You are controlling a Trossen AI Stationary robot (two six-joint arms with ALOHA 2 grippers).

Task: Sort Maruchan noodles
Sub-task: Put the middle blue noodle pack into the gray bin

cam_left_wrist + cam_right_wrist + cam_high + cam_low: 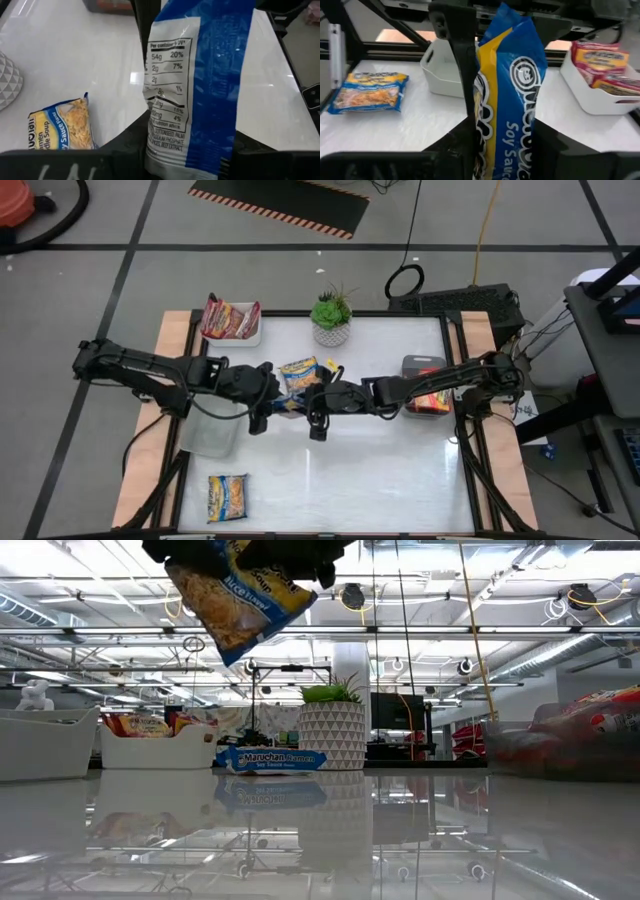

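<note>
High view: the white worktop [330,470] carries both arms, which meet above its middle, the left gripper [268,395] and right gripper [322,402] facing each other across one blue-and-yellow noodle packet [298,373] held off the surface between them. A white tray [232,332] at the far left corner holds red packets [228,318]; a grey tray [424,366] at the right edge holds further red packets [432,402]; an empty clear tray [212,432] sits near the left edge. A potted plant [331,318] stands at the far edge, and a second blue-and-yellow packet [227,497] lies flat near the front left corner. Left wrist view: the left fingers are clamped on the lifted packet's lower edge, its nutrition panel facing the camera, with a third packet [62,125] lying on the worktop below, partly hidden in the high view. Right wrist view: the right fingers close narrowly on the same packet's opposite edge, its printed front showing. Low view: the held packet hangs tilted well above the surface, the third packet resting just beside the plant's pot.
</note>
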